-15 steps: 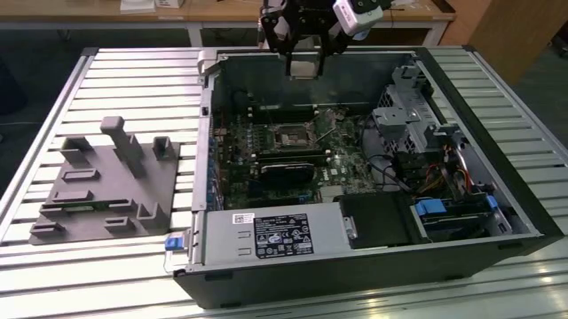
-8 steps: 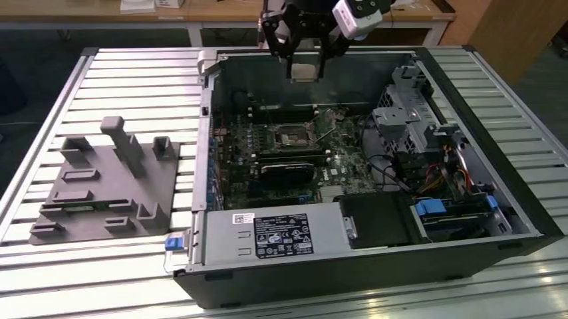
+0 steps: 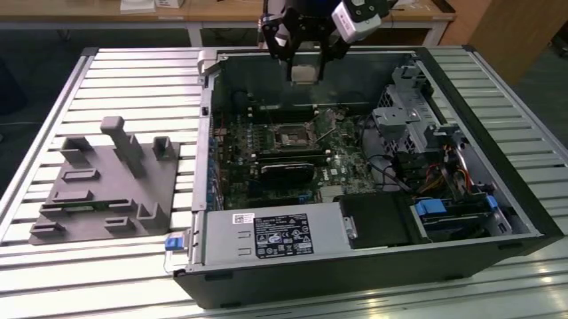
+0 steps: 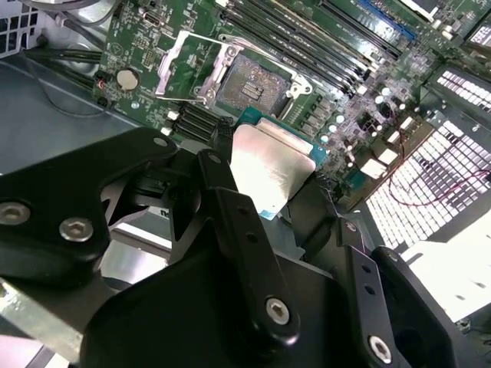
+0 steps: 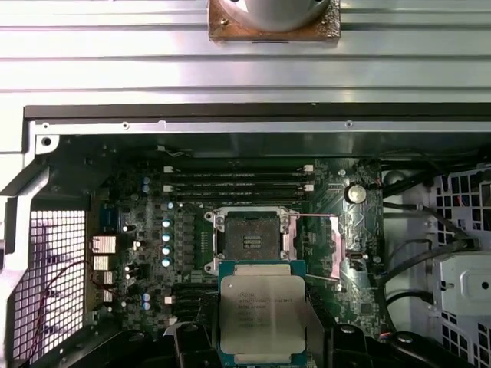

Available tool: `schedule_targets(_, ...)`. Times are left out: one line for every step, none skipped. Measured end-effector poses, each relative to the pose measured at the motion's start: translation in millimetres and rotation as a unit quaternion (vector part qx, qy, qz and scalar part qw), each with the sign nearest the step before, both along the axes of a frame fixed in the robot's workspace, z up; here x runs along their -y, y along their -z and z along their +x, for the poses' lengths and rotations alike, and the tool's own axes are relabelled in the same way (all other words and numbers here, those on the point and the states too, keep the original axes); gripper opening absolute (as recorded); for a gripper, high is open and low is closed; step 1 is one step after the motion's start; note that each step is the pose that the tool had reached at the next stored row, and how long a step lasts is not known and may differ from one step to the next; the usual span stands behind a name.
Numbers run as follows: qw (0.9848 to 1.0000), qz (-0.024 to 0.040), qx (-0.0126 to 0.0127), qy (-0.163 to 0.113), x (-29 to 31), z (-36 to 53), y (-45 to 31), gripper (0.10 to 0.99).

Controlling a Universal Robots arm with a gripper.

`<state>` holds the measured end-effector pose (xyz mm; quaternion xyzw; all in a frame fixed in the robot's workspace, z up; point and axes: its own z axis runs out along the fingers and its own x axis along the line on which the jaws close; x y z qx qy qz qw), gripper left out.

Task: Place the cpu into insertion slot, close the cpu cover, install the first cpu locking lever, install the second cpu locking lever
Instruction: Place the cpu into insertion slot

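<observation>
Broadly, a slatted metal worktop (image 3: pixel 133 73) carries everything, and on it lies an open computer case (image 3: pixel 355 279), its inside facing up towards the gripper. Well off from the gripper, towards the exterior view's left, a grey moulded holder (image 3: pixel 98 193) with upright posts sits on the slats. Inside the case, the green motherboard (image 3: pixel 239 153) spreads out below the gripper, and a silver labelled box (image 3: pixel 282 236) occupies the near corner, well apart from the gripper.

The gripper (image 3: pixel 304 73) hangs over the far wall of the case, above the board and touching nothing on it. In the second wrist view its black fingers (image 4: pixel 222 165) press in from two sides, and the gripper (image 4: pixel 272 180) is clenched on the cpu.

The cpu cover (image 5: pixel 336 247) stands swung open, folded away to one side of the insertion slot. It shows as a thin metal frame with the board visible through its cut-out.

The insertion slot (image 5: pixel 249 234) lies uncovered on the board just beyond the gripper's fingertips in both wrist views, its dark centre (image 4: pixel 253 80) exposed inside the silver rim.

The cpu (image 5: pixel 262 310) sits between the fingertips with its pale metal face (image 4: pixel 272 172) turned to the wrist cameras and a green edge around it. It is held up in the air, apart from the slot.
</observation>
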<state>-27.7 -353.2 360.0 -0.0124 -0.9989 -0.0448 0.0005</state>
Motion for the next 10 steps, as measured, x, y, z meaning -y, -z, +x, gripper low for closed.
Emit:
schedule_targets(1.0, 0.0, 0.0, 0.0, 0.0, 0.0, 0.7, 0.537)
schedule_targets(1.0, 0.0, 0.0, 0.0, 0.0, 0.0, 1.3, 0.537)
schedule_targets(1.0, 0.0, 0.0, 0.0, 0.0, 0.0, 2.0, 0.537)
schedule_targets(1.0, 0.0, 0.0, 0.0, 0.0, 0.0, 2.7, 0.537)
schedule_targets(1.0, 0.0, 0.0, 0.0, 0.0, 0.0, 3.3, 0.537)
schedule_targets(1.0, 0.0, 0.0, 0.0, 0.0, 0.0, 3.9, 0.537)
schedule_targets(1.0, 0.0, 0.0, 0.0, 0.0, 0.0, 4.5, 0.537)
schedule_targets(1.0, 0.0, 0.0, 0.0, 0.0, 0.0, 5.0, 0.537)
schedule_targets(1.0, -0.0001, 0.0, 0.0, 0.0, 0.0, 5.6, 0.537)
schedule_targets(1.0, 0.0, 0.0, 0.0, 0.0, 0.0, 6.1, 0.537)
